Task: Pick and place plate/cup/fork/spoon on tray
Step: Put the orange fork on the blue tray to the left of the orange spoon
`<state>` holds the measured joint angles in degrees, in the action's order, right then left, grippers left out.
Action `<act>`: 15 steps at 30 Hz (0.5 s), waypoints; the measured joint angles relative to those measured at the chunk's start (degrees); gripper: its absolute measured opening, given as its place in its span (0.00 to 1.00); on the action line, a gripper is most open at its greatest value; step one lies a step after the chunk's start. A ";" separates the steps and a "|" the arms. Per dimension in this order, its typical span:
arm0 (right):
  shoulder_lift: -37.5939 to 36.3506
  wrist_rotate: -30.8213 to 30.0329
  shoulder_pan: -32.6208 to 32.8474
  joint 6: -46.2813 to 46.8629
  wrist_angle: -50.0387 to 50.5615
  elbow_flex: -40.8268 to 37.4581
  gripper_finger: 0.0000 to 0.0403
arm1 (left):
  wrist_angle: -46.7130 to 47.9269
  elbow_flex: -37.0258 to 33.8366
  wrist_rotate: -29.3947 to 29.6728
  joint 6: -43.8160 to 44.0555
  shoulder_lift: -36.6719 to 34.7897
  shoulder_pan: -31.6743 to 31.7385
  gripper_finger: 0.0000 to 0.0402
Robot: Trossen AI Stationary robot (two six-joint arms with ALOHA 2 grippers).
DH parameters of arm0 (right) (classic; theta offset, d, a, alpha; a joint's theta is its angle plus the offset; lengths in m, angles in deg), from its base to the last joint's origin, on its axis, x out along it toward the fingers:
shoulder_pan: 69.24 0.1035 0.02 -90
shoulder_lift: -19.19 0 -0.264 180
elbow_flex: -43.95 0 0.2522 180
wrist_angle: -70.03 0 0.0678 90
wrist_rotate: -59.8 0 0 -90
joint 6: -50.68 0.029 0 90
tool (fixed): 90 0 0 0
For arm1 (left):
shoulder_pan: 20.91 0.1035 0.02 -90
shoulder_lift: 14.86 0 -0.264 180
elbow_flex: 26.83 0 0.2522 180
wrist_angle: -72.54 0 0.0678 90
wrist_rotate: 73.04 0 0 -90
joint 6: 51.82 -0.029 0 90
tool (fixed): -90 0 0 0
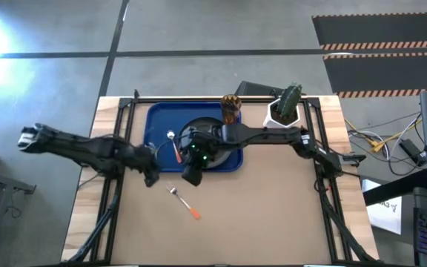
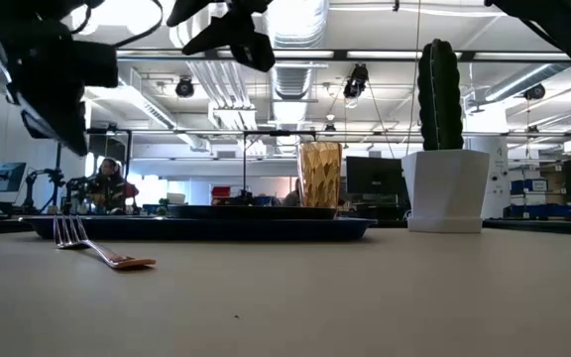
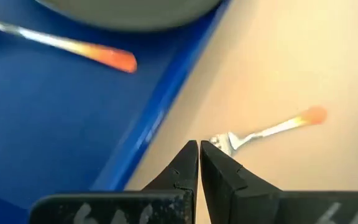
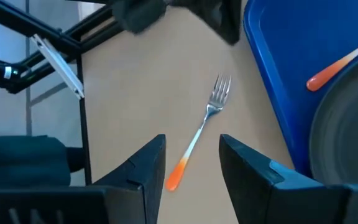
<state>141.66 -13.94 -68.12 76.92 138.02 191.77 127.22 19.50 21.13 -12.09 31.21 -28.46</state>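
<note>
Nearest to us on the bare worktop lies the fork, flat, tines toward the tray and orange handle pointing away from it; it is the one piece we judge not yet carried across. Just beyond it we find the two grippers, both hovering above the tray's near edge. Our left gripper hangs over the tray's near-left corner with its jaws pressed together, holding nothing, its tips aimed at the fork's tines as if lining up on them. Our right gripper sits above the plate's near side with its jaws parted by a moderate gap, also empty, and the fork shows between them well below, untouched. Farther on, the blue tray carries the black plate, mostly hidden under the right arm, and the spoon lies on the tray floor just left of the plate, bowl away from us, handle toward the near rim. At the tray's far right edge stands the amber cup; from the low view it seems to rest on the tray. Farthest, off the tray, a white pot with a cactus stands near the worktop's back edge.
</note>
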 joint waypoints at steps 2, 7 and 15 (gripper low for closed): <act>-0.39 0.07 -0.30 -0.97 0.32 0.00 0.35 | 0.17 0.04 0.11 0.33 3.03 -2.88 0.00; -0.87 0.25 -0.69 -3.70 1.96 0.00 0.35 | -0.15 0.05 -0.31 2.61 10.25 -7.51 0.00; -0.87 2.08 -0.63 -6.82 2.80 0.00 0.35 | -8.99 1.78 -4.11 4.50 16.03 -7.62 0.07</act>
<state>140.79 -11.86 -68.75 70.09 140.82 191.77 118.23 21.28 17.02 -7.59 47.24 -36.09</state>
